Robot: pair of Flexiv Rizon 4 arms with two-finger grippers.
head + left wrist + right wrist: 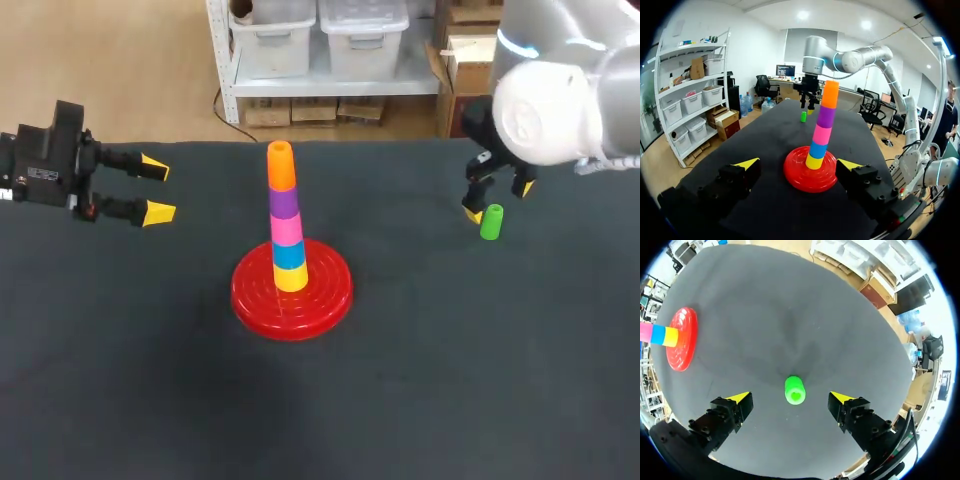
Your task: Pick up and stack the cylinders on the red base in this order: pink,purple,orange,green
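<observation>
The red base [250, 300] sits mid-surface [480, 380]; on its post, from the bottom up, are a yellow cylinder [291, 277], a blue cylinder [290, 254], the pink cylinder [287, 229], the purple cylinder [283, 203] and the orange cylinder [281, 168]; the green cylinder [491, 222] stands upright on the surface, well right of the base; the right end effector [498, 198] hangs over it, fingers spread wide, neither touching it; the left end effector [157, 190] is likewise open, well left of the base.

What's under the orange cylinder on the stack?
Under the orange cylinder: purple, pink, blue, yellow, then the red base. Whatever runs inside them is covered.
</observation>
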